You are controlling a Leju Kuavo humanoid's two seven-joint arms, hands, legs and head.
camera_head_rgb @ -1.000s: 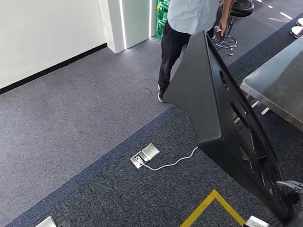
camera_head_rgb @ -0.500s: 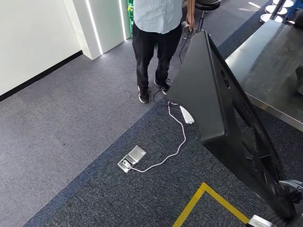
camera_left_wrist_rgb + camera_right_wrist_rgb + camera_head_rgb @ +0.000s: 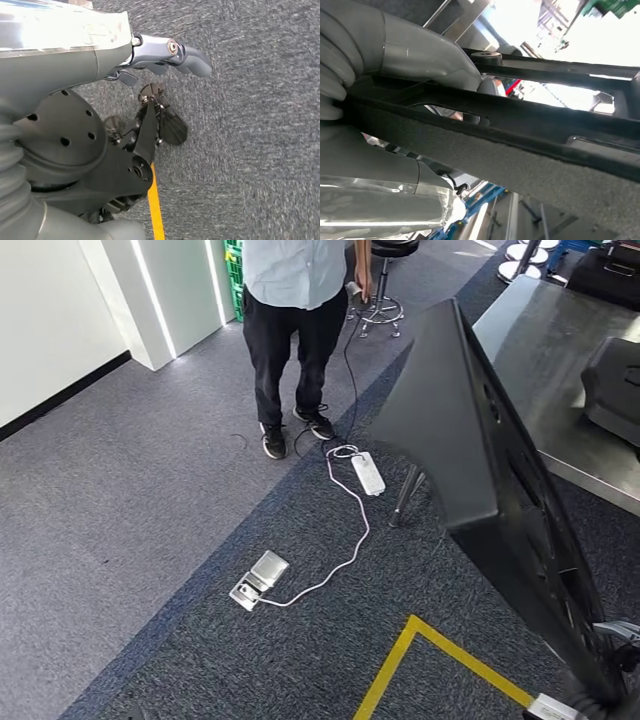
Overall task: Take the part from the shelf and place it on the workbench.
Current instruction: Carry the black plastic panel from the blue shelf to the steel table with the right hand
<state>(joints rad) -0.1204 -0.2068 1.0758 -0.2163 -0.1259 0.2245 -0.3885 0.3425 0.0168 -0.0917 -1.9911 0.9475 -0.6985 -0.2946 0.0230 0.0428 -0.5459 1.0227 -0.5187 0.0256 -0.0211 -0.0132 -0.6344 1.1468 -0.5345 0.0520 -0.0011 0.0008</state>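
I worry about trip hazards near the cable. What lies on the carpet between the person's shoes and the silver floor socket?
In the head view, a white power strip and its white cable lie between the person's shoes and the floor socket.

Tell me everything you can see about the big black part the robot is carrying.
The large black panel-shaped part looks like matte moulded plastic: a smooth wedge face tapering to a point toward the person, with a ribbed, cut-out frame along its edge. It is carried tilted above the dark carpet, its upper end near the steel workbench without touching it. The right wrist view shows its felt-like underside and open slots, with the right robot hand gripping a rail of the frame.
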